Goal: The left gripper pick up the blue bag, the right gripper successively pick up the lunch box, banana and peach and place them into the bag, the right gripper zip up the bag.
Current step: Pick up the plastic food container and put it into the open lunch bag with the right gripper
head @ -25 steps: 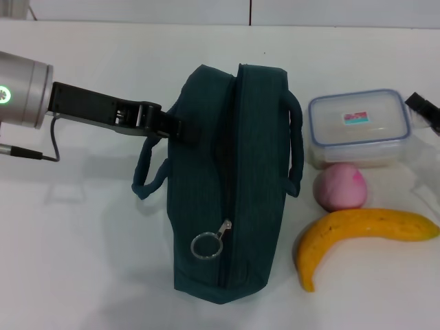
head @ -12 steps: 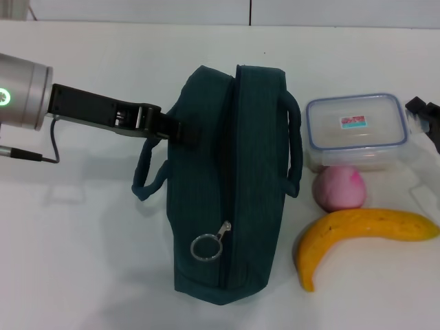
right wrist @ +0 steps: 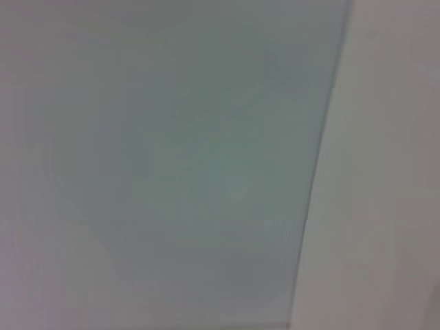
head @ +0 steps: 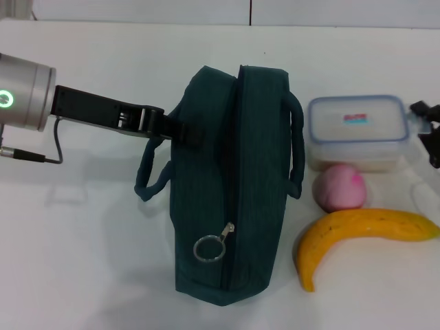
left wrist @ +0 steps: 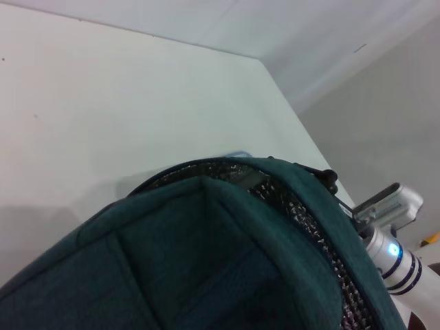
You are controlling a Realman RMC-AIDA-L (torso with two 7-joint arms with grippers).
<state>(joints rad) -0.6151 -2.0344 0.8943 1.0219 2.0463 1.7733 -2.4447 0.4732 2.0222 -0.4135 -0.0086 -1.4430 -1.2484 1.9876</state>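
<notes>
The blue bag (head: pixel 230 182) stands in the middle of the white table, its zipper ring (head: pixel 206 249) near the front end. My left gripper (head: pixel 184 130) is shut on the bag's left upper edge, beside a loop handle. The left wrist view shows the bag's rim and foil lining (left wrist: pixel 302 213). The lunch box (head: pixel 356 132) lies right of the bag, with the peach (head: pixel 339 187) in front of it and the banana (head: pixel 361 234) in front of that. My right gripper (head: pixel 427 134) is at the lunch box's right end, at the picture's edge.
The white table (head: pixel 82 261) extends to the left and front of the bag. A thin cable (head: pixel 48 155) hangs from the left arm's wrist. The right wrist view shows only a pale blurred surface.
The lunch box has gone from tilted to level and shifted slightly. My right gripper has moved down along its right end. The bag has stayed almost still, as has the left gripper.
</notes>
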